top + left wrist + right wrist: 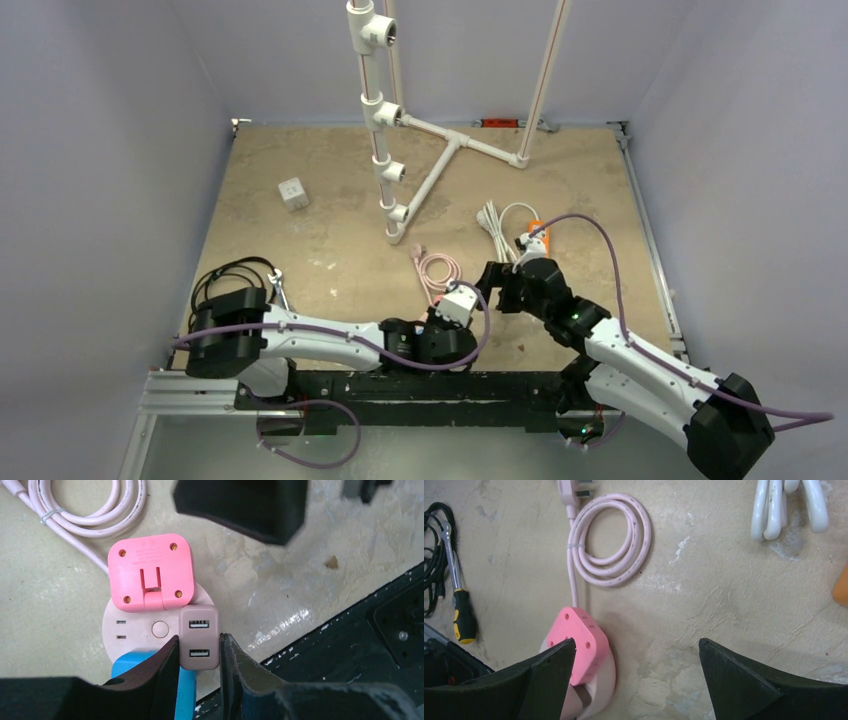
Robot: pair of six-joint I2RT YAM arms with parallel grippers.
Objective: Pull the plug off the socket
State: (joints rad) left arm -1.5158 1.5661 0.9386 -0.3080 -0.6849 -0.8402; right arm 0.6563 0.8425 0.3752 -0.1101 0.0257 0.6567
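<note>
As you look down from above, desk: tan and scuffed, closed in by grey walls on three sides.
Pipe frame: white, standing at the far middle, with one leg slanting across the board.
Right arm: reaching in from your near right corner toward the near middle.
Left arm: lying low along the near edge, wrist at the near middle.
Right jaws: released and spread wide. One finger is just beside the pink plug, the other is well apart over bare board.
Left jaws: clenched on the USB adapter, with a finger pressed against each side.
Pink cable: coiled and tied, lying just beyond the socket, with one strand running back toward it.
Socket: round and pale pink, flat on the desk at the near middle, beneath your left jaws.
Pink plug: square, sitting on the socket's far half.
USB adapter: mauve, two ports facing up, at the socket's edge, touching the pink plug.
Screwdriver: black-and-yellow handle, on the desk left of the socket, beside a black cable.
</note>
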